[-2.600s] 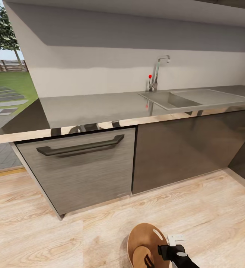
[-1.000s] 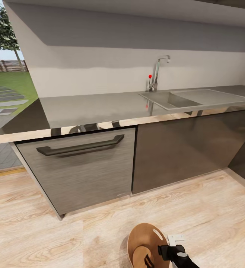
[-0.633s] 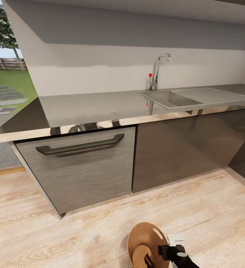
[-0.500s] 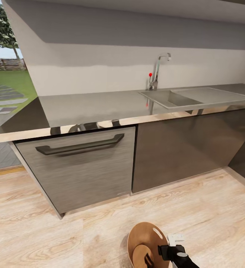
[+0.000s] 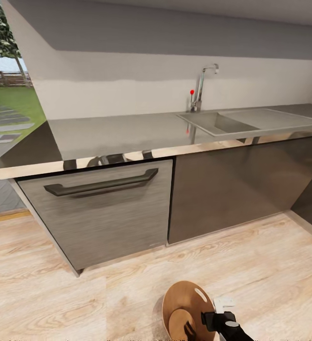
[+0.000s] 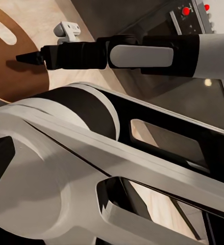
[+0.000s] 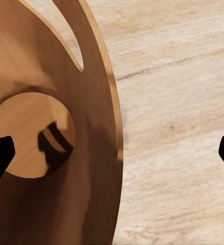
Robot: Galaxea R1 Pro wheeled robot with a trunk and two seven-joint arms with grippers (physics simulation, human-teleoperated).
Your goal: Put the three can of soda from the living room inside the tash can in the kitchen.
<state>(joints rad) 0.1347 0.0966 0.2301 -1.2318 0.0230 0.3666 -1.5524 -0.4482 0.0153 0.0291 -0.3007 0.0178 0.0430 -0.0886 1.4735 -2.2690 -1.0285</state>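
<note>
Coppery inside, the bin [image 5: 187, 308] stood directly under the right claw [image 7: 112, 150], whose jaws gaped wide, holding nothing; left claw's state unclear.

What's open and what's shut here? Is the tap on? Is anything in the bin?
Round bin with coppery-brown inside: upright, open-topped, no can seen inside.
Right gripper: open, holding nothing.
Grey cabinet front with dark bar handle: shut.
Plain dark grey cabinet door: shut.
Curved metal tap: no water running.
</note>
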